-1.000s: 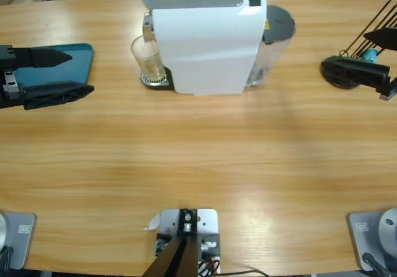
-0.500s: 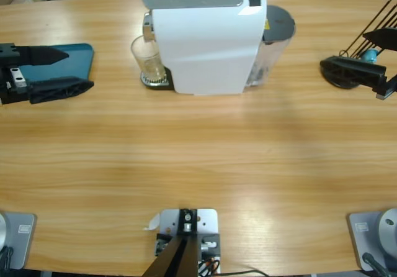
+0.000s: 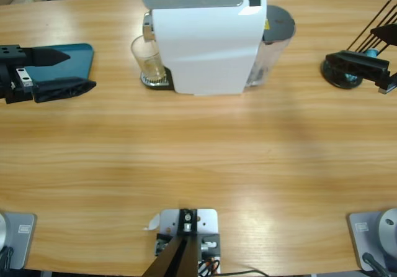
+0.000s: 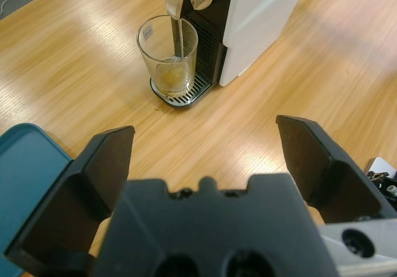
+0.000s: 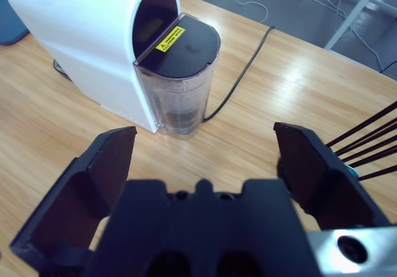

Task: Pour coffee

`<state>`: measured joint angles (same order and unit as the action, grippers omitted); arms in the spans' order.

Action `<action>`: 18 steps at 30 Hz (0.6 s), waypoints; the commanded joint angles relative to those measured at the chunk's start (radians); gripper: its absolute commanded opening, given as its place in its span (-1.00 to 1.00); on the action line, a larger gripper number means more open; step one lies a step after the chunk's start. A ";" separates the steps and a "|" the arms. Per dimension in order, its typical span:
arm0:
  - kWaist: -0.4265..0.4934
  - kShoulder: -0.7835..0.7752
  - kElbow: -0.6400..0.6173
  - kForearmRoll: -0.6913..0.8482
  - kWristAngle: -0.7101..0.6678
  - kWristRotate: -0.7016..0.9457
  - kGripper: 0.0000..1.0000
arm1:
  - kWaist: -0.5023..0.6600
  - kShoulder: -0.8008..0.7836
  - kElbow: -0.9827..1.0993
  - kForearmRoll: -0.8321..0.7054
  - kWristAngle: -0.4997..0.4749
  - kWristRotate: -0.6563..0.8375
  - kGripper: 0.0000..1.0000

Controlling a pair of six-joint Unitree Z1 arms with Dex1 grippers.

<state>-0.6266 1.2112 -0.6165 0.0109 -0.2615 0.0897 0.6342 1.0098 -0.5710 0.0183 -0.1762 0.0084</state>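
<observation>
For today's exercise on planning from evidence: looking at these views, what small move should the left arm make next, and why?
Probably ease the open left gripper forward toward the clear glass tumbler on the white coffee machine's drip tray. The glass holds a shallow layer of pale amber coffee, stands free, and lies ahead of the jaws with bare wooden table between.

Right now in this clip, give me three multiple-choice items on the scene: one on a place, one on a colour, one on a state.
1. Where does the glass stand?
A. on the drip grate under the machine's spout
B. on the teal tray
C. between the left gripper's jaws

2. What colour is the coffee machine?
A. red
B. white
C. black

3. How is the left gripper?
A. shut on the glass
B. shut, empty
C. open, empty

Answers:
1 A: the left wrist view shows it on the grate below the spout.
2 B: its housing is white in every view.
3 C: its jaws stand wide apart with only table between them.
</observation>
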 commanded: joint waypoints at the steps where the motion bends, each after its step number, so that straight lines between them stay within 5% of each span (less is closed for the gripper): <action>1: -0.013 0.018 0.032 -0.008 0.023 -0.007 1.00 | -0.005 0.023 0.047 -0.014 -0.031 -0.008 1.00; 18: -0.037 -0.013 0.050 -0.008 0.068 -0.016 1.00 | -0.005 0.012 0.060 -0.021 -0.031 -0.010 1.00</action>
<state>-0.6343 1.2111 -0.6084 0.0108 -0.2397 0.0868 0.6342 1.0098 -0.5535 0.0130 -0.1991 0.0084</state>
